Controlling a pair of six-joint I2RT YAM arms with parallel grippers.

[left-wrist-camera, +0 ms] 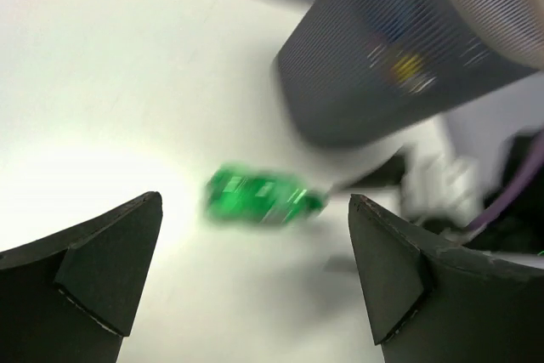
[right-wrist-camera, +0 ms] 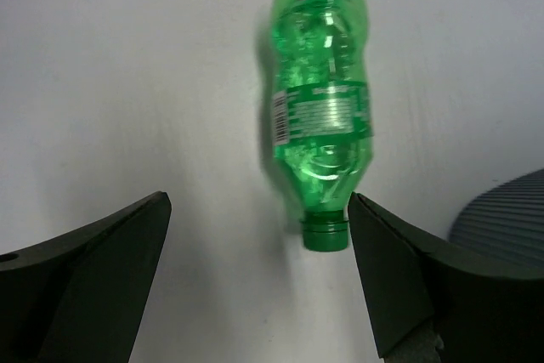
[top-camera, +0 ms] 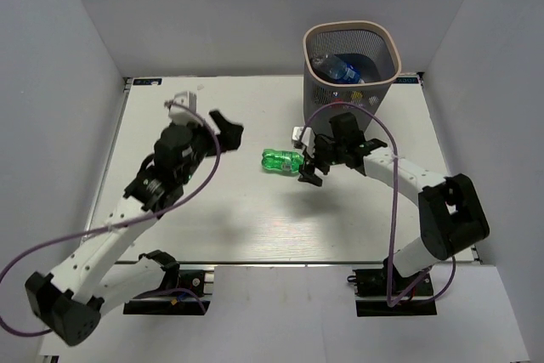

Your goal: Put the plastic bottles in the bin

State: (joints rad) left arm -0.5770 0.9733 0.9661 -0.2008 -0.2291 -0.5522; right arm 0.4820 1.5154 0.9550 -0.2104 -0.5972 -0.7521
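Note:
One green plastic bottle [top-camera: 283, 161] lies on its side on the white table, with its cap toward my right gripper [top-camera: 311, 159]. In the right wrist view the green bottle [right-wrist-camera: 321, 133] lies just ahead of the open right gripper [right-wrist-camera: 259, 269], its cap close to the right-hand finger, and nothing is held. My left gripper [top-camera: 206, 116] hovers open and empty over the left half of the table. In its blurred view the left gripper [left-wrist-camera: 255, 278] faces the green bottle [left-wrist-camera: 259, 197] and the bin [left-wrist-camera: 399, 48]. The bin [top-camera: 351, 30] stands at the back right, with a blue-labelled bottle [top-camera: 340, 70] inside.
White walls close in the table on three sides. The bin's mesh wall [right-wrist-camera: 506, 214] shows at the right edge of the right wrist view, close to the right arm. Purple cables loop from both arms.

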